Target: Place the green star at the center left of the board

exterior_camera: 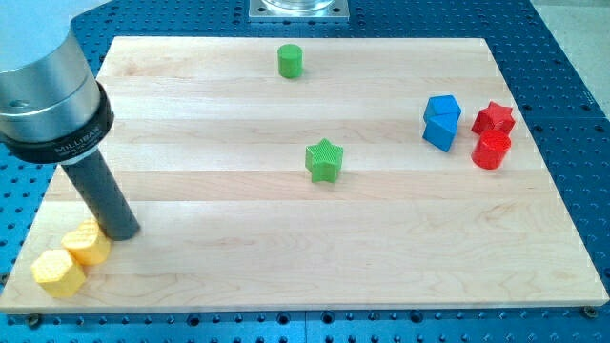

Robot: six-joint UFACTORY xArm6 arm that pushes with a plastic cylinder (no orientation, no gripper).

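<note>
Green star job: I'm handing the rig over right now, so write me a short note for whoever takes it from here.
My tip rests at the board's lower left, touching or nearly touching the upper of two yellow blocks, far from the green star.
The green star sits near the middle of the board, not yet moved to the center left.
Elsewhere: green cylinder at the view's top; blue block, red star and red cylinder at the right.
Left: get to the star's right side and push it leftward.

Pale wooden board (286, 257) on blue perforated table (572, 57).
</note>
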